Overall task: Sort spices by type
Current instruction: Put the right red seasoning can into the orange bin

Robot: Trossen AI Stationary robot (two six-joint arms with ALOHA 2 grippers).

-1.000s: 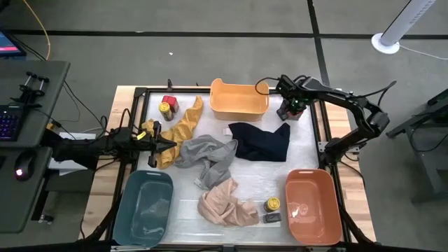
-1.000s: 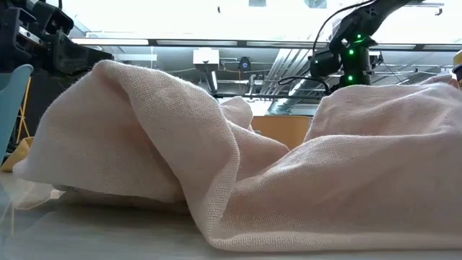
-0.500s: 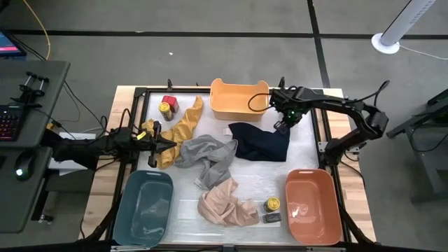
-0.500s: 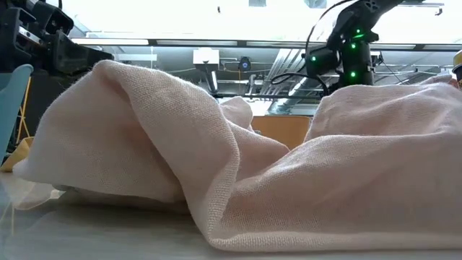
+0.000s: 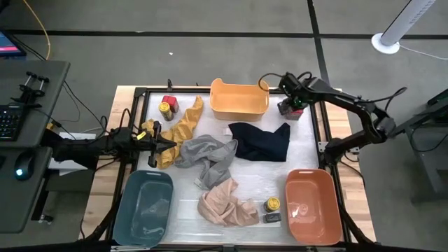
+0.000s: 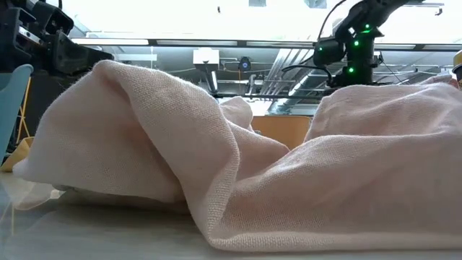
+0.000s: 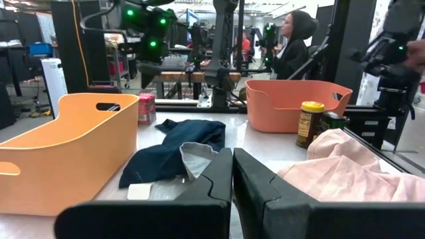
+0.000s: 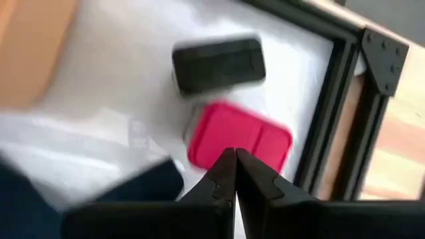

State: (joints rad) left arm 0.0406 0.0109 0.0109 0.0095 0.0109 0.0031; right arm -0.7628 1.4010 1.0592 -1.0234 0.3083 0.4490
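Note:
My right gripper (image 8: 234, 160) is shut and hangs over the table's far right corner (image 5: 290, 105), its tips above the near edge of a red boxy tin (image 8: 239, 136). A flat dark tin (image 8: 218, 63) lies just beyond that tin. A second red tin (image 5: 169, 102) and a yellow-lidded jar (image 5: 165, 109) stand at the far left. Another jar (image 5: 272, 204) and a dark tin (image 5: 271, 218) sit by the salmon bin. My left gripper (image 5: 168, 145) waits, shut, over the yellow cloth (image 5: 180, 129). My right gripper points down over the red tin's near edge (image 8: 222, 154) with shut fingers. I cannot tell whether the tips touch the tin. The tin stands upright on the table.
An orange bin (image 5: 239, 99) stands at the far edge, a teal bin (image 5: 143, 206) near left and a salmon bin (image 5: 313, 205) near right. Grey (image 5: 206, 154), navy (image 5: 260, 140) and pink (image 5: 225, 203) cloths lie crumpled mid-table. The pink cloth (image 6: 231, 159) fills the low view. A person (image 7: 292, 40) stands beyond the table.
My right gripper swung from the far right corner toward the navy cloth, then back toward the far right corner, over the red and dark tins. The spices and the cloths lie where they were.

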